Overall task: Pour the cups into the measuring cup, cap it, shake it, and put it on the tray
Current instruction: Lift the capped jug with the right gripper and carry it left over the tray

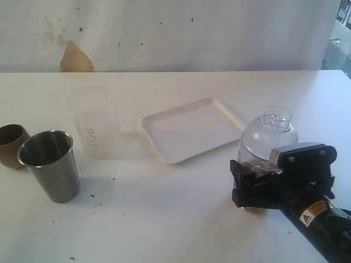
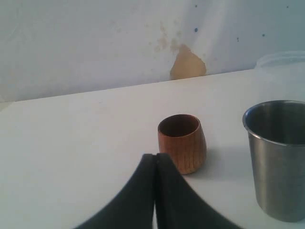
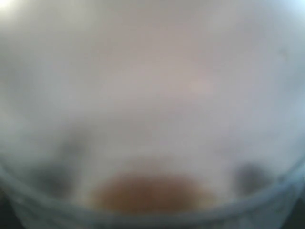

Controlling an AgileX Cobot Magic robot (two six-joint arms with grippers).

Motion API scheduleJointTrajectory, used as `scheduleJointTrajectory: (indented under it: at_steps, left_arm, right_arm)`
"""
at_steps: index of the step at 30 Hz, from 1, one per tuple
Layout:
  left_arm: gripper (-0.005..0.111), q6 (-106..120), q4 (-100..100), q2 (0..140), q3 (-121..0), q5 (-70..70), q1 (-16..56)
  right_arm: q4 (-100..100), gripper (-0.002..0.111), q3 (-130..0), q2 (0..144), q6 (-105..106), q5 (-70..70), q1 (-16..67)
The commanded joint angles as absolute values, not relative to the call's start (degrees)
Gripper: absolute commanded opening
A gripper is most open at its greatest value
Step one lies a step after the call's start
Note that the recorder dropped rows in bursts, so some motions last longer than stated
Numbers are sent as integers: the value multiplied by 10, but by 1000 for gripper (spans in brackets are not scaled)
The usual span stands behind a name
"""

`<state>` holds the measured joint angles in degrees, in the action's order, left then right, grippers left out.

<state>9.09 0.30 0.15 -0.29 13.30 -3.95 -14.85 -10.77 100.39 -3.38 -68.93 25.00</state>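
Note:
The measuring cup (image 1: pixel 253 156) stands at the right of the table under a clear domed lid (image 1: pixel 269 134), with something dark inside. My right gripper (image 1: pixel 244 183) reaches around its lower part; whether the jaws press on it does not show. The right wrist view is only blurred clear plastic (image 3: pixel 152 95) with a brown patch low down. The white tray (image 1: pixel 192 129) lies just left of the cup, with nothing on it. At the left stand the cups: frosted cup (image 1: pixel 93 123), steel tumbler (image 1: pixel 50 164), brown cup (image 1: pixel 11 143). My left gripper (image 2: pixel 156 157) is shut and holds nothing, well short of the brown cup (image 2: pixel 182 143), with the tumbler (image 2: pixel 279 157) beside it.
A white wall with a tan stain (image 1: pixel 75 59) runs behind the table's far edge. The frosted cup's rim (image 2: pixel 283 64) shows behind the tumbler in the left wrist view. Small dark specks dot the tabletop near the tumbler.

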Motion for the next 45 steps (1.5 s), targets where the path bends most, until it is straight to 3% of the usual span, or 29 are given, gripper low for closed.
scheduleJointTrajectory:
  at_steps: [1, 7, 10, 12, 15, 19, 20, 23, 28, 29, 30, 31, 33, 34, 37, 39, 42, 44, 45]
  left_arm:
    - [0, 90, 5, 0, 0, 133, -37]
    - [0, 90, 5, 0, 0, 133, -37]
    - [0, 90, 5, 0, 0, 133, -37]
    - [0, 90, 5, 0, 0, 133, -37]
    - [0, 90, 5, 0, 0, 133, -37]
    - [0, 90, 5, 0, 0, 133, -37]
    - [0, 90, 5, 0, 0, 133, -37]
    - [0, 90, 5, 0, 0, 133, -37]
    - [0, 90, 5, 0, 0, 133, -39]
    - [0, 90, 5, 0, 0, 133, -39]
    - [0, 90, 5, 0, 0, 133, -39]
    - [0, 90, 5, 0, 0, 133, -39]
    - [0, 90, 5, 0, 0, 133, -39]
    - [0, 90, 5, 0, 0, 133, -39]
    - [0, 90, 5, 0, 0, 133, -39]
    - [0, 90, 5, 0, 0, 133, -39]
    - [0, 90, 5, 0, 0, 133, -39]
    - [0, 90, 5, 0, 0, 133, -39]
    - [0, 90, 5, 0, 0, 133, -39]
  right_arm:
    - [-185, 1, -108, 1007, -43, -700, 246]
    - [-26, 0, -121, 959, -54, -698, 246]
    - [17, 0, -151, 911, -60, -618, 246]
    - [-38, 0, -186, 880, 9, -504, 244]
    - [-178, 0, -226, 857, 55, -439, 225]
    - [87, 0, -255, 844, -73, -392, 239]
    - [82, 0, -265, 844, -55, -370, 245]
    - [-217, 0, -281, 848, 60, -388, 228]
    - [116, 0, -301, 828, -96, -329, 252]
    - [77, 0, -302, 828, -64, -331, 252]
    - [-143, 0, -302, 830, 36, -357, 238]
    - [-180, 0, -302, 830, 37, -360, 237]
    - [81, 0, -302, 808, -49, -313, 270]
    - [90, 0, -302, 805, -40, -307, 283]
    - [-175, 0, -303, 809, 69, -350, 268]
    - [37, 0, -320, 802, 5, -279, 302]
    - [-204, 0, -332, 806, 89, -341, 288]
    - [0, 0, -356, 806, 30, -256, 320]
    - [-37, 0, -361, 809, 73, -253, 320]
